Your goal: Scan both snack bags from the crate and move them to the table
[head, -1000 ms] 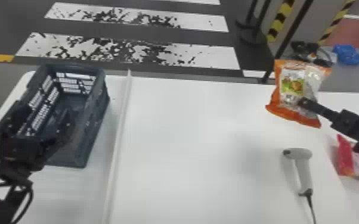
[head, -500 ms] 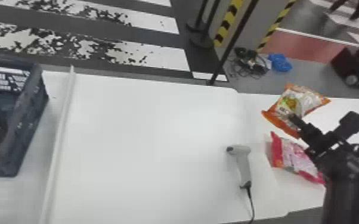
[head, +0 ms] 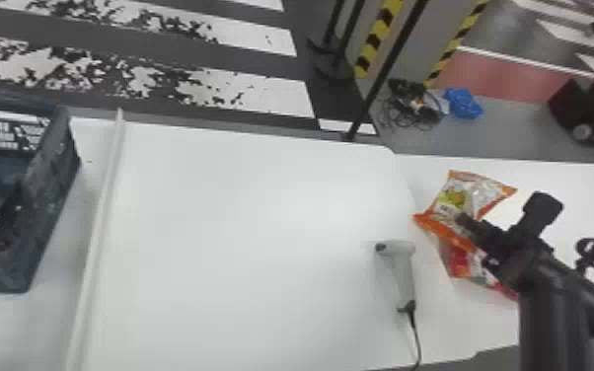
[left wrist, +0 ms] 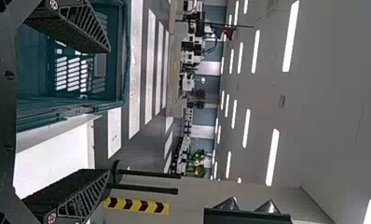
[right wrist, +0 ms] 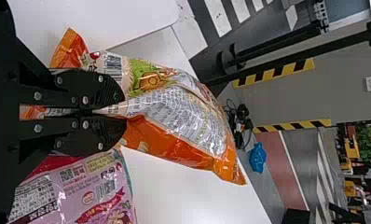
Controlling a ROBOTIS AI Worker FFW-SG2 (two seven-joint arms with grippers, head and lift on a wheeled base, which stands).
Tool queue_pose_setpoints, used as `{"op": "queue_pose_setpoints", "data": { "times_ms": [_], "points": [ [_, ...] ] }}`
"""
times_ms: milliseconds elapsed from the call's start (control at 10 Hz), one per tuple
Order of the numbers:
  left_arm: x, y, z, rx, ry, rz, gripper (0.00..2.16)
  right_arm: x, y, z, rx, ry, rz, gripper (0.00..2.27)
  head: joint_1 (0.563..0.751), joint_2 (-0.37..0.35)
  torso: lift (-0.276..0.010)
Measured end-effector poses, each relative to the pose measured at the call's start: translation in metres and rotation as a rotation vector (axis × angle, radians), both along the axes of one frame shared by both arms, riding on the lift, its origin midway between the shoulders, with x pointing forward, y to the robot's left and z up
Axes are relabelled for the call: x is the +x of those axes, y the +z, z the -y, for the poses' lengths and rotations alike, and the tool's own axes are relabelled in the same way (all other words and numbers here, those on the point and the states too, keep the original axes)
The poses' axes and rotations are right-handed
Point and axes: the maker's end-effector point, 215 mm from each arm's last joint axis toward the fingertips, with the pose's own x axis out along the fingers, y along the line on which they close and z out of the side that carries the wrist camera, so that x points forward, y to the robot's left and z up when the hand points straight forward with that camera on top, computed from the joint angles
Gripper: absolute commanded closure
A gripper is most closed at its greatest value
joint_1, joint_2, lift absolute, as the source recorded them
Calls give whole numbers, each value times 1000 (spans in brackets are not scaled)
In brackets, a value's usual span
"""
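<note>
One dark crate stands far left, my left gripper at it, jaws wide apart. The scanner lies on the white table. Then comes the orange snack bag, near the pink snack bag on the adjoining tabletop; my right gripper has it pinched between its jaws.

one crumpled blue plastic bundle, lying on the grey floor; one tangle of black cables, just beside it. slender black posts on round bases; yellow-and-black striped bands near them. white floor stripes, partly blotched black; flat red floor patch. long white ceiling lights, overhead.
</note>
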Motion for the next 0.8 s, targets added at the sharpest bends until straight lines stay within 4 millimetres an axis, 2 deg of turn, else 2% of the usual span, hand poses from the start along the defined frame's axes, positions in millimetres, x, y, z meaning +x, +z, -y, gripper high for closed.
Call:
{"op": "queue_pose_setpoints", "data": {
  "times_ms": [200,400,600,800],
  "points": [
    [0,2,0,-1,-1,5,80,-5,-13,-8,14,13,-55,43,695,-350,-87],
    [1,6,1,0,-5,11,80,-17,-15,-6,18,-2,-75,53,695,-350,-87],
    [1,9,4,-1,-9,14,80,-19,14,-12,-33,14,-36,53,695,-350,-87],
    [0,12,7,4,-12,9,80,-12,54,-50,-48,69,44,53,695,-350,-87]
  ]
}}
